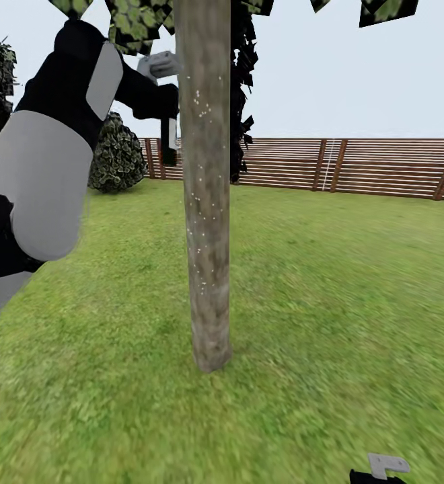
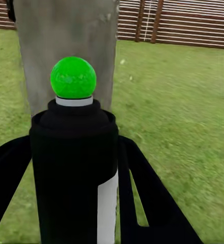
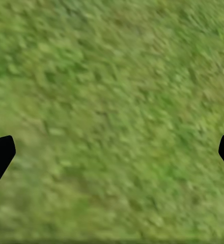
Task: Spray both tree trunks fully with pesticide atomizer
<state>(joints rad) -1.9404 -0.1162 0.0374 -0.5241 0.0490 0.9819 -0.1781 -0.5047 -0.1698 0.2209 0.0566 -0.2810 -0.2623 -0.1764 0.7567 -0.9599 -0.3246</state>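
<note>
My left tool (image 2: 74, 203) grips the atomizer (image 2: 74, 168) raised just beside the trunk (image 1: 205, 202), white specks on the bark, while my right tool (image 3: 112, 152) hangs wide open over lawn (image 3: 112, 76).

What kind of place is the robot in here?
An outdoor garden, it seems: green lawn underfoot, a brown slatted wooden fence at the back, and a tree trunk rising close in front under open sky.

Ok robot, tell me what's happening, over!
Left gripper shut on pesticide atomizer, aimed at tree trunk. Right gripper open over grass. White specks on trunk. Nothing in the way.
</note>
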